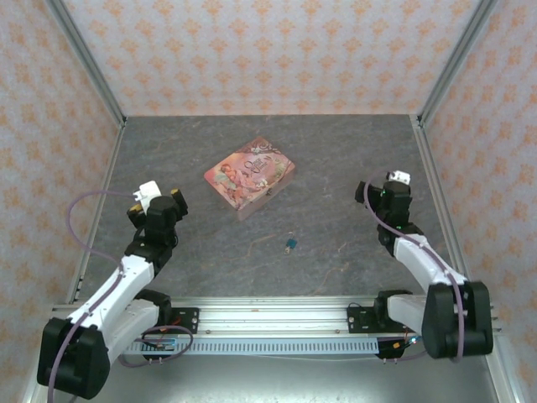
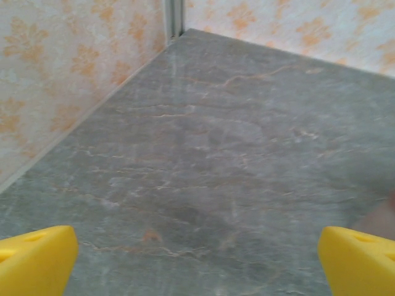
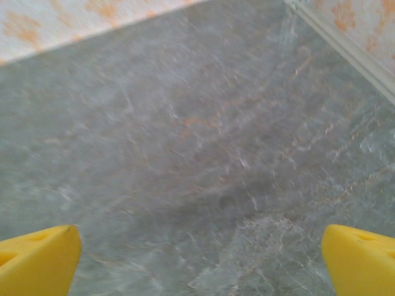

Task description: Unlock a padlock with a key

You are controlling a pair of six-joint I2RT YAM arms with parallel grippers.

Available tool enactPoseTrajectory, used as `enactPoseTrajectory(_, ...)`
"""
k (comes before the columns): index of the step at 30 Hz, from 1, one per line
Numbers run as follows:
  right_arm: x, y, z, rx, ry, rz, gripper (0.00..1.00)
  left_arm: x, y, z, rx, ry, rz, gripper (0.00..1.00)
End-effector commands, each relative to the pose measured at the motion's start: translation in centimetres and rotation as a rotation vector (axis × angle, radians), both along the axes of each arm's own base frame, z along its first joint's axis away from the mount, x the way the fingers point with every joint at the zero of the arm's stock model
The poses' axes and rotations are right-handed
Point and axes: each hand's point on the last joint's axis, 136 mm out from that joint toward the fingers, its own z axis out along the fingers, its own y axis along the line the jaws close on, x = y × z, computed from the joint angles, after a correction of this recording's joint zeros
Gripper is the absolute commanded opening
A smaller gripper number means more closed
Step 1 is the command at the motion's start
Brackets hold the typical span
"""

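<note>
Left gripper (image 2: 197,262): I see it spread wide, empty.
Right gripper (image 3: 200,262): jaws apart, nothing held.
Padlock (image 1: 290,244): lies between my arms, nearer me than the pink tin (image 1: 249,177).
Risk: it's tiny, so a clumsy pinch could send it skidding.

ref left gripper (image 1: 157,198): tin box (image 1: 250,177) is to its right, slightly farther out on the table (image 1: 336,151), well apart. padlock (image 1: 289,244) is further right and nearer the arm bases than the gripper.
ref right gripper (image 1: 382,189): tin box is to its left at about the same depth, well apart. padlock is to its left, nearer the bases.
padlock lies on the table between the two grippers, on the base side of the tin box, near it but not touching.
left wall (image 1: 50,126) is outboard of left gripper, right wall (image 1: 495,126) outboard of right gripper, back wall (image 1: 268,50) beyond both.
wrist views: table lies under and ahead of each gripper.
</note>
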Motion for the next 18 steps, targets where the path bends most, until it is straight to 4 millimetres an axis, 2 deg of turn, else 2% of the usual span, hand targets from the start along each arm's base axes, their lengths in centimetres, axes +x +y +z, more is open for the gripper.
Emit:
enactPoseTrajectory(1,2.6,-0.5,1.1,-0.063,-0.14,0.006,0.99,1.3,0.7,1.7,0.078,-0.079,0.025,1.0)
enactPoseTrajectory(4,3.6,-0.4,-0.3,-0.092,-0.156,0.038,0.99,2.2,0.1,0.3,0.101,-0.067,-0.025,1.0)
enactPoseTrajectory(9,4.0,-0.3,-2.8,-0.055,-0.176,0.065,0.99,3.6,-0.8,-1.2,0.107,-0.083,-0.108,1.0)
enactPoseTrajectory(15,4.7,-0.2,-3.3,-0.053,-0.109,0.076,0.99,5.7,-1.3,-2.0,0.121,-0.096,-0.186,1.0)
enactPoseTrajectory(18,4.6,-0.4,-3.2,-0.056,-0.113,0.068,0.99,6.7,-0.8,-3.5,0.098,-0.087,-0.188,1.0)
